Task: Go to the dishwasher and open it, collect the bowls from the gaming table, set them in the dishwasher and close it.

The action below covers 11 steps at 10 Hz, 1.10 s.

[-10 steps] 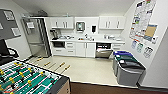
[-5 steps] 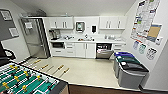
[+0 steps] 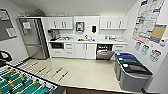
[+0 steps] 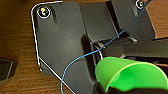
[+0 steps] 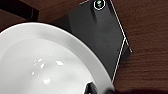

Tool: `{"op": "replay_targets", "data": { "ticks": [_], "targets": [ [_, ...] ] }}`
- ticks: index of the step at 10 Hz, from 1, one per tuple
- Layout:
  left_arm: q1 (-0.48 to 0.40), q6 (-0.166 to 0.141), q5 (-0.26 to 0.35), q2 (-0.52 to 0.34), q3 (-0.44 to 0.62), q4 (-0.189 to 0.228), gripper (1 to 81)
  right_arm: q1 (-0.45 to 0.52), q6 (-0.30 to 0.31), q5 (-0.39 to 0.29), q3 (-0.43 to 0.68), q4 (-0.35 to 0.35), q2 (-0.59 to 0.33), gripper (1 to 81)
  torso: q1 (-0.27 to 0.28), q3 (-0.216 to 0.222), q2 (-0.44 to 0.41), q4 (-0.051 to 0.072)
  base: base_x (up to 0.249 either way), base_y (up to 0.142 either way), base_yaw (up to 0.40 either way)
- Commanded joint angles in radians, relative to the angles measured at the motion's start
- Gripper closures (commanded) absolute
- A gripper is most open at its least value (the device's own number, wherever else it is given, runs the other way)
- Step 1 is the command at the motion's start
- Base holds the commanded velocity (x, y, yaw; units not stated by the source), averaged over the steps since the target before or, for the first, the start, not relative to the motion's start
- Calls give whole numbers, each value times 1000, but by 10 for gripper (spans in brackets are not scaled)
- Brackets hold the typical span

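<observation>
One green bowl (image 4: 130,73) tipped sideways at left wrist, dishwasher (image 3: 105,51) door lowered, fingers' state unclear.

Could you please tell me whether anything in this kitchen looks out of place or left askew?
The dishwasher under the counter stands with its door dropped open, and a rack shows inside. Otherwise nothing stands out: the bins sit along the wall, and no spill shows on the floor.
</observation>
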Motion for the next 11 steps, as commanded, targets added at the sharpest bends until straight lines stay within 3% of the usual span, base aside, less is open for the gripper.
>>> {"op": "replay_targets", "data": {
  "ticks": [1,11],
  "targets": [
    [-44,1,45,-2,-1,7,811,44,-4,-46,-2,-11,-9,811,0,0,0,0,162,0,0],
    [-44,1,45,0,-1,7,811,44,-4,-42,-2,-9,-10,811,0,0,0,0,157,-95,0]
  ]
}}
